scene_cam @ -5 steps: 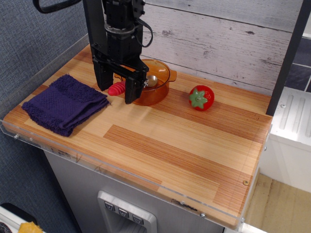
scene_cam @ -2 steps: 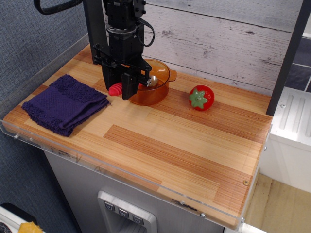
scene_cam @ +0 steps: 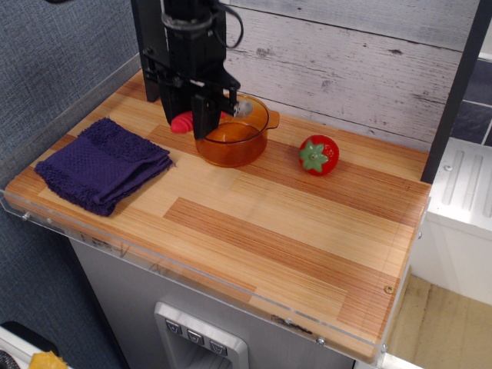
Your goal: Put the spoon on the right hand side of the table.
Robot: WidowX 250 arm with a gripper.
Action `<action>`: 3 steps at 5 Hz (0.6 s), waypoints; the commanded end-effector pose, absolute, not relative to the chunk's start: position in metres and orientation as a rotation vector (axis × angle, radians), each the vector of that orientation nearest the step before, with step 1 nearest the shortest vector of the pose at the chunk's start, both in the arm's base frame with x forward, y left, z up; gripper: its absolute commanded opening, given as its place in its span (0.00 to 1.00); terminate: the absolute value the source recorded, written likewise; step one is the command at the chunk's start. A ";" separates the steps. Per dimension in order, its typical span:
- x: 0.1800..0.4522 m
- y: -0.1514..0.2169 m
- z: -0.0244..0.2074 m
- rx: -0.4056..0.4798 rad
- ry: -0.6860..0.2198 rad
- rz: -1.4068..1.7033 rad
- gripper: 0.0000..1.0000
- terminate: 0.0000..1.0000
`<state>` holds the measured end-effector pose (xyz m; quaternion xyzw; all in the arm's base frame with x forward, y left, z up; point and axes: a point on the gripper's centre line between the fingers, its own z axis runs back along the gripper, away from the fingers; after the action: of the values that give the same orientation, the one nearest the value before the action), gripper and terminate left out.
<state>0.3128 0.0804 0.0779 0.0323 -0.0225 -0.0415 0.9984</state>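
The spoon (scene_cam: pixel 184 121) has a thick red handle and a silver bowl (scene_cam: pixel 242 111). My black gripper (scene_cam: pixel 187 124) is shut on its red handle and holds it level in the air, just above the left rim of the amber glass pot (scene_cam: pixel 232 141). The silver bowl end sticks out to the right over the pot. Most of the handle is hidden behind the fingers (scene_cam: pixel 202 119). The light-wood striped table (scene_cam: pixel 292 231) stretches to the right and front.
A folded purple towel (scene_cam: pixel 102 163) lies at the table's left. A red strawberry toy (scene_cam: pixel 318 154) with green leaves sits right of the pot. A clear acrylic edge (scene_cam: pixel 192 280) rims the table. A white plank wall stands behind.
The gripper closed on the spoon's red handle and rose, lifting the spoon out of the pot to just above its rim.
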 end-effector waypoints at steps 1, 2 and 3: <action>0.302 0.077 0.117 0.067 -0.163 -0.076 0.00 0.00; 0.284 0.065 0.125 0.039 -0.223 -0.124 0.00 0.00; 0.274 0.044 0.124 0.039 -0.259 -0.165 0.00 0.00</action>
<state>0.2724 0.0401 0.1131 0.0121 -0.1083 -0.0813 0.9907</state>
